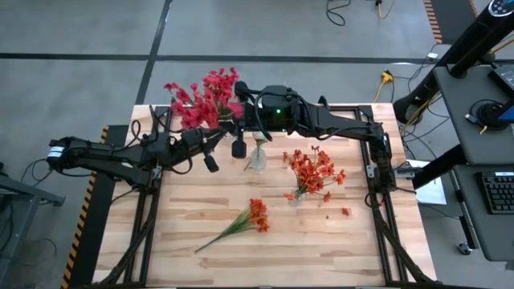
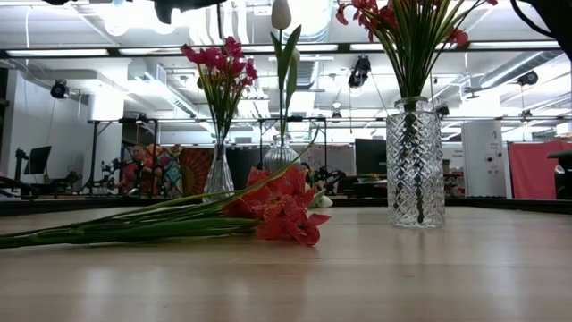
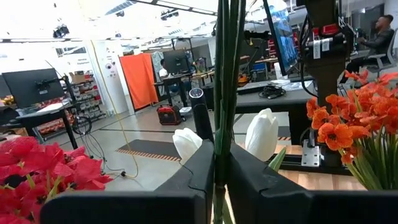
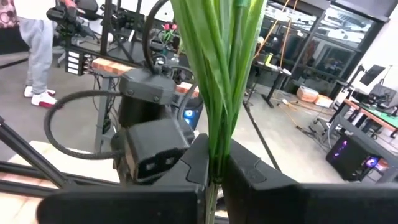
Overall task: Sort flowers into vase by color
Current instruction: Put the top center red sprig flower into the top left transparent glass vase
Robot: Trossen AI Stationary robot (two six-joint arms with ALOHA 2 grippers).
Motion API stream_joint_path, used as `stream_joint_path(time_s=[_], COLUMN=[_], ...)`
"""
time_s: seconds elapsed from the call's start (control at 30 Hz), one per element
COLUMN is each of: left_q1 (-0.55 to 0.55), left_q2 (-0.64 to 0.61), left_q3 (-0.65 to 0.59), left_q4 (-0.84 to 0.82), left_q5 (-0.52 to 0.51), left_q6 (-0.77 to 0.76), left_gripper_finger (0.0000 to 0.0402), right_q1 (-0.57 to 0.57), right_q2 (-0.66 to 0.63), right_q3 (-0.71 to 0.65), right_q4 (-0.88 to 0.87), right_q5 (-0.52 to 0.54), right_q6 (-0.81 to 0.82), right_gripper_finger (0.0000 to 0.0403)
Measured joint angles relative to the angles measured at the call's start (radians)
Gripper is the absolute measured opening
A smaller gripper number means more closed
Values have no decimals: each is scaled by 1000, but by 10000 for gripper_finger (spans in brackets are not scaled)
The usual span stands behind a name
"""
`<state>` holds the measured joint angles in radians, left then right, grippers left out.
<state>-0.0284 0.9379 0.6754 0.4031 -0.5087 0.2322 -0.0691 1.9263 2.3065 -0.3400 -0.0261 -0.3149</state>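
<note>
High view: we see both hands meeting to the left of the middle vase [image 1: 257, 157]. Low view: orange-red flowers [image 2: 277, 207] lie on the tabletop [image 2: 357, 268]. Wrist views: left hand [image 3: 216, 168] and right hand [image 4: 214, 163] each clamp green stalks.

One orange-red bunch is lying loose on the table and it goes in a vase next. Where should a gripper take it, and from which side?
Probably by the bare green stalks of the loose orange-red bunch, partway along, coming straight down from above. It lies flat on the table, and the stalks run together into a thin bundle that fingers could close across; the petals look too soft to grip.
</note>
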Motion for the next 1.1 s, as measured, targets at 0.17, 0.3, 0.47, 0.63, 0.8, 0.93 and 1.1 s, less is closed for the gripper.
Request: stream_joint_path(time_s=[0.17, 0.3, 0.47, 0.63, 0.8, 0.93, 1.1], left_q1=[0, 7, 54, 133, 240, 270, 275], left_q2=[-16, -46, -78, -106, -110, -100, -97], left_q3=[0, 0, -33, -139, -240, -301, -351], left_q4=[-44, -152, -272, -246, -183, -152, -166], left_q5=[-4, -48, -58, -14, 60, 158, 162], left_q6=[-11, -11, -56, -93, -174, -226, -301], left_gripper_finger=[88, 150, 201, 221, 222, 221, 221], right_q1=[-17, -58, -154, -256, -332, -369, -379], right_q2=[0, 0, 5, 10, 10, 7, -16], right_q3=[4, 4, 5, 5, 20, 35, 49], right_q4=[-5, 14, 73, 173, 196, 155, 75], right_q5=[0, -1, -39, -214, -339, -439, -472], right_q6=[0, 8, 38, 174, 274, 351, 367], right_gripper_finger=[18, 18, 18, 18, 18, 18, 18])
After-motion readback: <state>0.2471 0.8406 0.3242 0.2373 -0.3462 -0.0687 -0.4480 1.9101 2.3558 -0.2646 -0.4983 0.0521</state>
